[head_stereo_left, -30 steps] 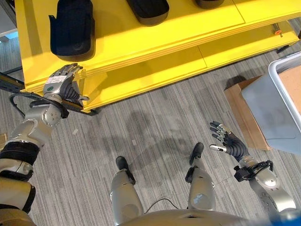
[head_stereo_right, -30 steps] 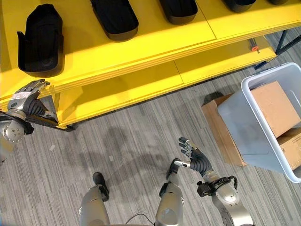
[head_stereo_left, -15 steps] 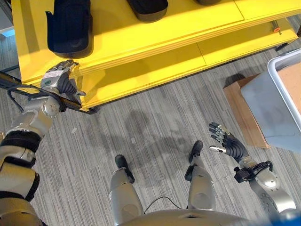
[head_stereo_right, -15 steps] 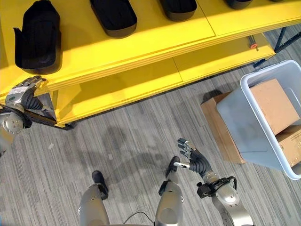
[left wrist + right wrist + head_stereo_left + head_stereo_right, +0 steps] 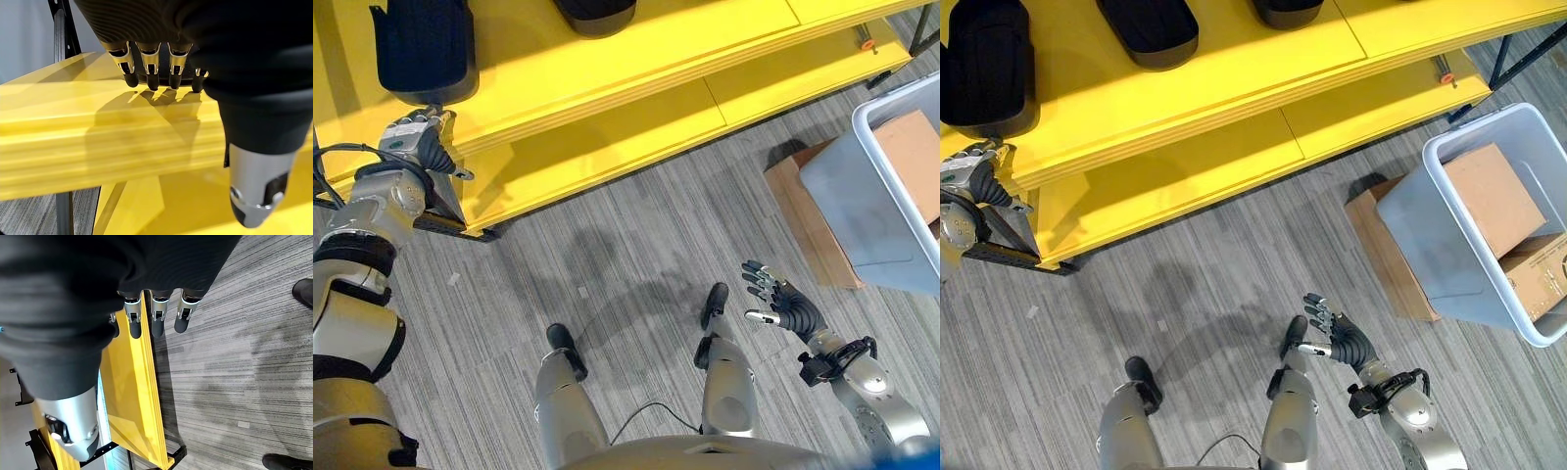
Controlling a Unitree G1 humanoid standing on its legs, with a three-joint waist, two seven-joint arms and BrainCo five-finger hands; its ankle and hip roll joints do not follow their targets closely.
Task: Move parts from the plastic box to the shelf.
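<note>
A black moulded part (image 5: 421, 44) lies on the top board of the yellow shelf (image 5: 607, 69), with two more black parts (image 5: 1146, 29) further along. My left hand (image 5: 411, 147) is at the shelf's front edge just below the first part, fingers (image 5: 149, 66) straight over the edge and holding nothing. High over the carpet, my right hand (image 5: 783, 305) is open with its fingers (image 5: 156, 316) spread and nothing in it. The pale plastic box (image 5: 1435, 245) stands at the right and holds cardboard boxes (image 5: 1494, 201).
A lower yellow board (image 5: 636, 137) juts out under the top one, on a black frame (image 5: 460, 230). Beneath the plastic box a flat cardboard slab (image 5: 1381, 250) lies on the grey striped carpet. A small orange-tipped item (image 5: 867, 44) sits at the lower board's right end.
The whole picture has shifted, so the camera moved; more of the plastic box shows. My left hand has moved a little at the shelf edge and my right hand stays open.
</note>
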